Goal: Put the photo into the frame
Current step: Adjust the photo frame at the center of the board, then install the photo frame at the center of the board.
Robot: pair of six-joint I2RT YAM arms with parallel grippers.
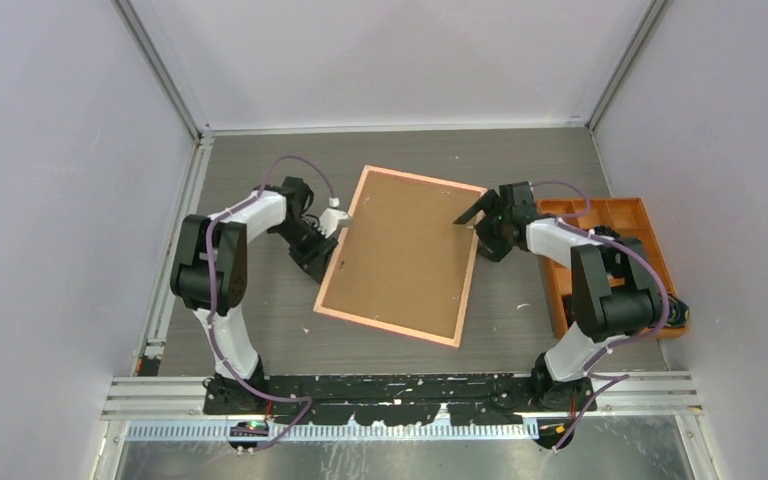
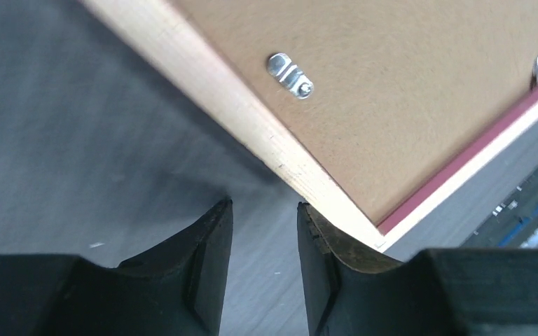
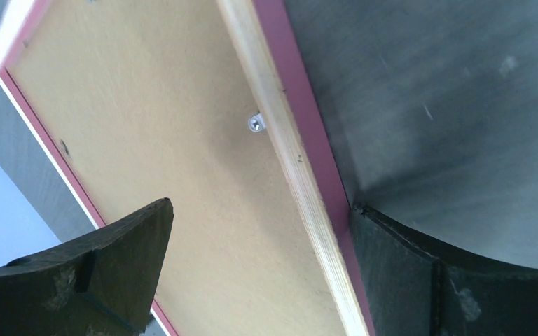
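The frame [image 1: 385,328] lies face down in the middle of the table, tan wooden back edge and pink rim up. A brown backing board [image 1: 405,250] fills it. The photo is not visible in any view. My left gripper [image 1: 338,222] is open with a narrow gap and empty, at the frame's left edge; in the left wrist view [image 2: 264,206] its right finger touches the wooden edge [image 2: 238,112]. My right gripper [image 1: 475,218] is open wide at the frame's right edge [image 3: 280,140]; one finger hangs over the board [image 3: 161,126], the other sits outside the rim.
An orange compartment tray [image 1: 650,215] stands at the right, beside the right arm. Small metal turn clips [image 2: 291,75] [image 3: 255,123] sit on the backing board, just inside the frame's edge. Walls enclose the table on the left, right and far sides.
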